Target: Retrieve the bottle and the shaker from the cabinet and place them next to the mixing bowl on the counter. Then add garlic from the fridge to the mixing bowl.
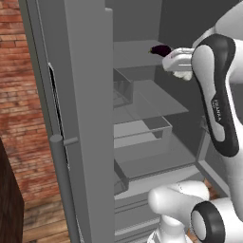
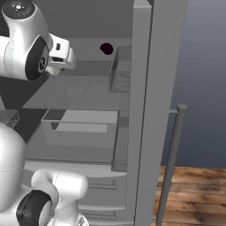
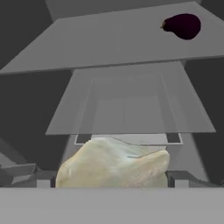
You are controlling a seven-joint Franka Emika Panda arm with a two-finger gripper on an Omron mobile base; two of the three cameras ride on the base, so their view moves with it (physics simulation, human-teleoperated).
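Note:
The fridge (image 1: pixel 85 118) stands open with my arm reaching inside. A pale, lumpy garlic (image 3: pixel 112 164) sits between the fingertips of my gripper (image 3: pixel 112 180) and fills the whole gap, touching both. It shows as a whitish lump under the hand in the left base view, garlic (image 1: pixel 183 75), and in the right base view, garlic (image 2: pixel 53 69), just above a clear shelf (image 3: pixel 131 109). The bottle, shaker, cabinet, mixing bowl and counter are out of view.
A dark purple eggplant (image 3: pixel 183 25) lies on the shelf at the back, beyond the hand. Clear drawers (image 2: pixel 79 126) sit lower down. The open fridge door (image 2: pixel 143 110) with its bar handle (image 2: pixel 170 159) stands to the right, and a brick wall (image 1: pixel 19 71) to the left.

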